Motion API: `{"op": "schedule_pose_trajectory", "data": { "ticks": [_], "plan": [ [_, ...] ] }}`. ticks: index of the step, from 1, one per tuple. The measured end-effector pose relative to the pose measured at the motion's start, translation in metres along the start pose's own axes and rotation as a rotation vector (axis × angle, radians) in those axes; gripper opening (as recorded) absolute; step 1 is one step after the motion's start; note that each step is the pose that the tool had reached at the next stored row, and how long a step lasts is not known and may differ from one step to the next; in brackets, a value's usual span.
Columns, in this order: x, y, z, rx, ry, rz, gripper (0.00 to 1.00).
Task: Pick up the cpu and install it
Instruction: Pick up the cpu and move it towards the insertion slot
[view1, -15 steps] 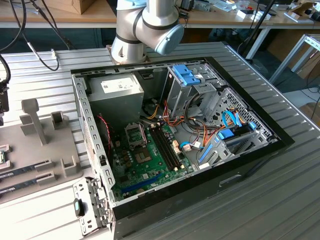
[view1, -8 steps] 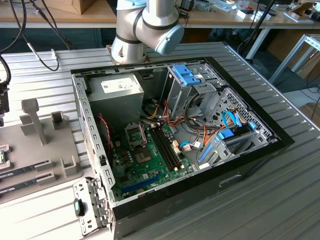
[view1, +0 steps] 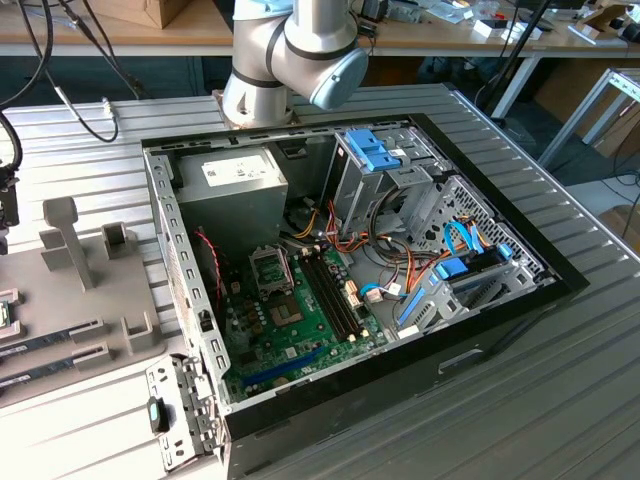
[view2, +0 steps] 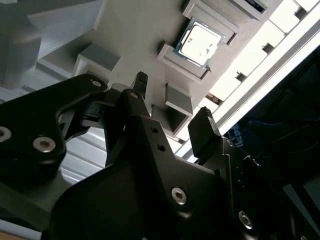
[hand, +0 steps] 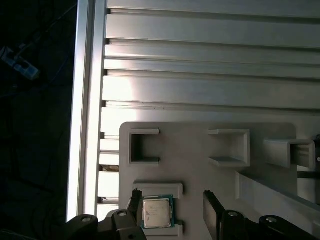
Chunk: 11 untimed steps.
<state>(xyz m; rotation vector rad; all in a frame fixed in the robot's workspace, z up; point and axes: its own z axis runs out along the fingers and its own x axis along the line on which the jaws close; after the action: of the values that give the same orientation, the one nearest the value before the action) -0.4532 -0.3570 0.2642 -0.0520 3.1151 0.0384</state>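
At the exterior view's left we see the grey fixture plate on the ribbed metal table. Two long memory sticks lie in its slots, and an upright holder stands behind them. Just beside the plate, toward the middle, the open computer case lies on its side. Inside it we find the green motherboard, with its socket below the grey power supply. Further to the exterior view's right sits a drive cage with blue clips. The arm rises behind the case.

In both wrist views we see the cpu lying flat in a shallow square nest of the same grey plate, silvery top up and thin green rim showing. The gripper is spread wide and holds nothing. In the first wrist view the cpu sits between the two black fingers, closer to one than the other. In the second wrist view it lies beyond the fingertips — clearly apart from them, with bare plate showing between.
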Motion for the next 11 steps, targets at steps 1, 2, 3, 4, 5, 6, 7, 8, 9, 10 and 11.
{"op": "schedule_pose_trajectory", "data": {
  "ticks": [1,2,3,4,5,6,7,8,9,10,11],
  "plan": [
    [0.0,-0.0002,0.0003,0.0,0.0,0.0,0.6],
    [0.0,-0.0005,0.0006,0.0,-0.0001,0.0,0.6],
    [0.0,-0.0006,0.0008,0.0,0.0,0.0,0.6],
    [0.0,-0.0007,0.0009,0.0,-0.0001,0.0,0.6],
    [0.0001,-0.0009,0.0011,0.0,0.0,0.0,0.6],
    [0.0001,-0.001,0.0013,0.0,0.0,0.0,0.6],
    [0.0001,-0.0012,0.0014,0.0,0.0,0.0,0.6],
    [0.0001,-0.0013,0.0016,0.0,0.0,0.0,0.6],
    [0.0001,-0.0015,0.0017,0.0,0.0,0.0,0.6],
    [0.0001,-0.0016,0.0019,0.0,0.0,0.0,0.6],
    [0.0001,-0.0018,0.0021,0.0,0.0,0.0,0.6]
  ]
}}
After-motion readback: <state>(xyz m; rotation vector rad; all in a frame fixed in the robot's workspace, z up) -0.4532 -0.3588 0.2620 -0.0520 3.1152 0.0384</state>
